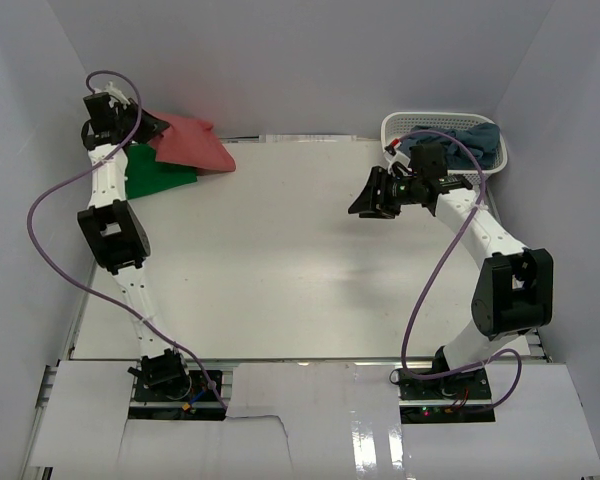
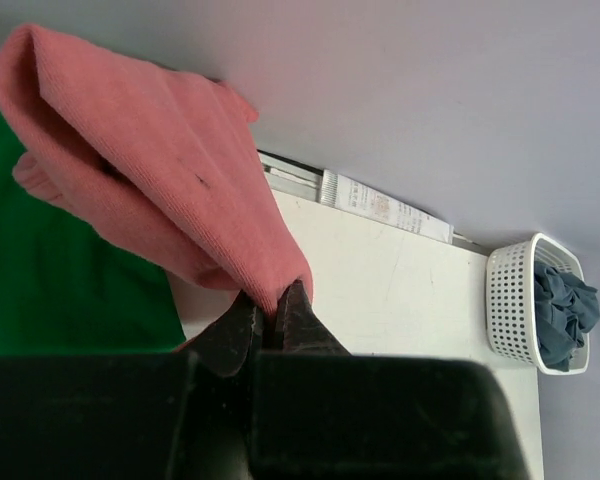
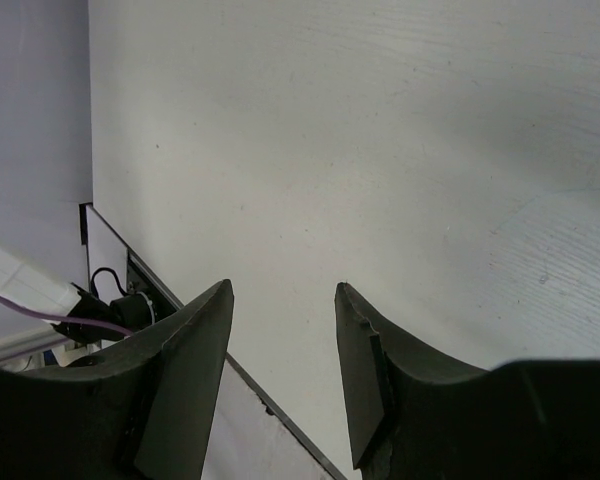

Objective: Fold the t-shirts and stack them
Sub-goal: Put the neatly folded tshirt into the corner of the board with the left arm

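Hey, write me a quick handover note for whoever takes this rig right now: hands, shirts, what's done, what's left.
Left hand: shut on an edge of the salmon-red t-shirt, held folded above the green t-shirt at the far left corner of the table.
Right hand: open, empty, over bare table near the basket.
Done: green one lies flat; red one looks folded.
Left: set red on green and release; the grey-blue t-shirts sit crumpled in the basket, to be folded and stacked.
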You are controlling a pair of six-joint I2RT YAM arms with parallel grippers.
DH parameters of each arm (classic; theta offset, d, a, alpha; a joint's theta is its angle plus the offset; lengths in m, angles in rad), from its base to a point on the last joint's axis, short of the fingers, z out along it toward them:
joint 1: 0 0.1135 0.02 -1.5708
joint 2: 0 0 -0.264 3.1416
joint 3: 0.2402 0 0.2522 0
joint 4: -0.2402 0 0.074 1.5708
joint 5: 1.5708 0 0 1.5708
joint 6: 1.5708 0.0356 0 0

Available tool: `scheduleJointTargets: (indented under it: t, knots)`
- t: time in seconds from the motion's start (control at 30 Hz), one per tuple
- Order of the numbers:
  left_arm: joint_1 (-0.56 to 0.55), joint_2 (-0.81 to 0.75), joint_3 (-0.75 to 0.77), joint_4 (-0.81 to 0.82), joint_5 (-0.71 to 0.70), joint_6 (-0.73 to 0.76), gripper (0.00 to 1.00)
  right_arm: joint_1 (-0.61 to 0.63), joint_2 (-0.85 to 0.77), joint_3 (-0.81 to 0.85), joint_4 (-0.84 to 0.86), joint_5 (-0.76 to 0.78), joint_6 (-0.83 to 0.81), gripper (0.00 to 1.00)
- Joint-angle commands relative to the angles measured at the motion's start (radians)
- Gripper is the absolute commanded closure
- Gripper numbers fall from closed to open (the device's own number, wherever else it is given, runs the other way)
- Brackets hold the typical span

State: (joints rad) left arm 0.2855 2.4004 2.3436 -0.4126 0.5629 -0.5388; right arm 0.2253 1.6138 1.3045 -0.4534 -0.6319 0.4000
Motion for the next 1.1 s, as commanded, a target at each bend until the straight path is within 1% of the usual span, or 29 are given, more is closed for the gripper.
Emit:
scheduleJointTargets:
  t: [0.0,0.27,0.37,0.53,0.67,0.83,0.87,0.93,1.07]
  knots:
    - [0.030,-0.130,-0.021,0.060,0.006,0.014,1.00,0.005,-0.048,-0.011,0.016,-0.012,-0.018,0.48]
    - [0.105,-0.135,-0.093,0.060,0.000,0.065,1.00,0.014,-0.052,-0.007,-0.005,-0.015,-0.021,0.48]
    - [0.132,-0.129,-0.110,0.073,-0.023,0.080,1.00,0.020,-0.060,-0.001,-0.024,-0.015,-0.027,0.48]
    - [0.168,-0.080,-0.096,0.110,-0.018,0.062,1.00,0.028,-0.072,0.002,-0.056,-0.020,-0.027,0.48]
    - [0.170,-0.037,-0.092,0.112,-0.029,0.068,1.00,0.032,-0.083,0.001,-0.064,-0.017,-0.029,0.48]
    - [0.170,0.012,-0.133,0.109,-0.076,0.069,0.99,0.037,-0.095,-0.014,-0.067,-0.018,-0.024,0.48]
    - [0.172,0.020,-0.139,0.107,-0.084,0.069,0.98,0.037,-0.098,-0.017,-0.067,-0.018,-0.024,0.48]
    - [0.172,0.038,-0.162,0.103,-0.106,0.066,0.93,0.039,-0.104,-0.017,-0.071,-0.017,-0.024,0.48]
    - [0.176,0.066,-0.181,0.080,-0.193,0.065,0.92,0.040,-0.109,-0.007,-0.093,-0.018,-0.029,0.48]
